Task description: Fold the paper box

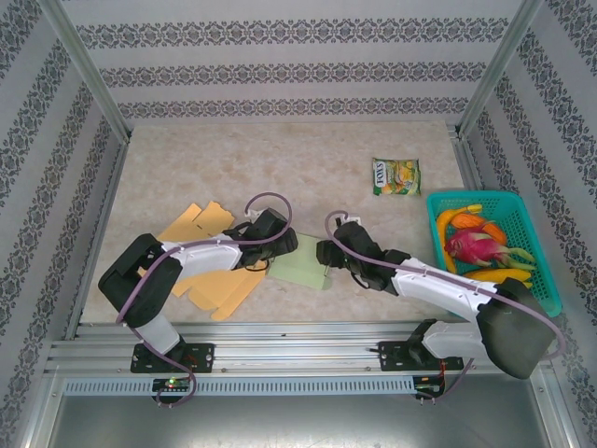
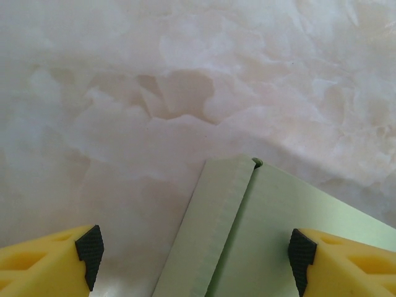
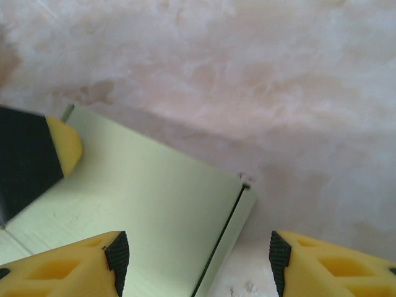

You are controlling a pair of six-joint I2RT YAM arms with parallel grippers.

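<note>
Marbled beige covers the counter [image 1: 280,159], closed in by patterned walls. From above, one pale green paper box [image 1: 300,266] sits mostly folded near the middle of the counter's near side. The left tool [image 1: 275,252] is at its left edge and the right tool [image 1: 328,257] at its right edge. To the left lie tan cardboard blanks [image 1: 201,224], two or three, overlapping too much to count surely. Off to the right are one snack packet [image 1: 396,175] and one teal basket [image 1: 471,194] of fruit. At the left wrist, the jaws stand wide apart and grip nothing: one pad hangs over bare counter, the other over the green box, whose creased flap [image 2: 213,229] runs between them. At the right wrist, the jaws are likewise spread and empty, straddling the box's other edge with its narrow flap. The card looks thin and light, stiff across its panels but ready to bend at the creases, and likely to slide on this smooth surface. It is probably best taken by a flap edge while the other tool pins the main panel.
</note>
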